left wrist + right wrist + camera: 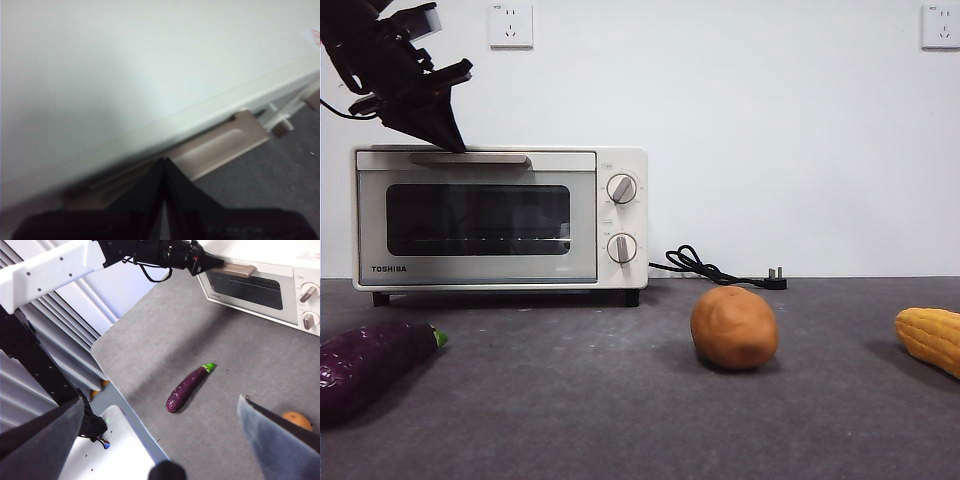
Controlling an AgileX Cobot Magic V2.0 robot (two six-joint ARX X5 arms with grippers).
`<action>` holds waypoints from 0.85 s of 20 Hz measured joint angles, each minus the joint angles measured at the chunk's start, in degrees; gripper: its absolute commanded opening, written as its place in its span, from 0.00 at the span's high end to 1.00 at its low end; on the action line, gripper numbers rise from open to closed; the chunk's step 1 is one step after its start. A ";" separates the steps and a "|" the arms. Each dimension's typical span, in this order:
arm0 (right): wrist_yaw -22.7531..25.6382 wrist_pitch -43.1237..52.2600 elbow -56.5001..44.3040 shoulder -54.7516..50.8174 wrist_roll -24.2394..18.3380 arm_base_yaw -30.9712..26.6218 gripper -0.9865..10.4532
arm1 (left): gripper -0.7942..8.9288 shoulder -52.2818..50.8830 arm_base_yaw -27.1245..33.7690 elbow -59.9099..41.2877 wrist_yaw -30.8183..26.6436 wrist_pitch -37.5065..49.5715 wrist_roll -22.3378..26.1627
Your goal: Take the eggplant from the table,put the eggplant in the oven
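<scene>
The eggplant [370, 365] lies on the table [600, 410] at the near left, its green stem tip toward the oven; the right wrist view shows the eggplant [187, 387] from high above. The cream oven [480, 220] stands at the back left with its door closed. My left gripper [453, 145] is shut, its tip near the middle of the door's bar handle [485, 158]. In the left wrist view the closed jaws [164, 162] touch or nearly touch the handle [220, 145]. My right gripper [161, 399] hangs open high over the table, holding nothing.
A brown potato [734, 327] sits mid-table and a yellow corn cob [930, 338] lies at the right edge. The oven's black cord and plug [720, 270] trail behind the potato. The table's left edge [107, 377] runs close to the eggplant.
</scene>
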 measured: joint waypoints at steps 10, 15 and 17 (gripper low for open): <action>0.00 -0.02 0.00 0.00 -0.87 0.00 0.39 | 0.92 -0.52 -3.72 0.66 0.59 -6.51 0.48; 0.02 -0.04 0.00 0.00 -1.73 0.00 0.39 | 0.92 -0.74 -6.03 0.72 1.57 -12.17 0.48; 0.00 -0.04 0.00 0.00 -1.84 0.00 0.39 | 0.92 -0.68 -7.04 0.52 2.54 -15.13 0.48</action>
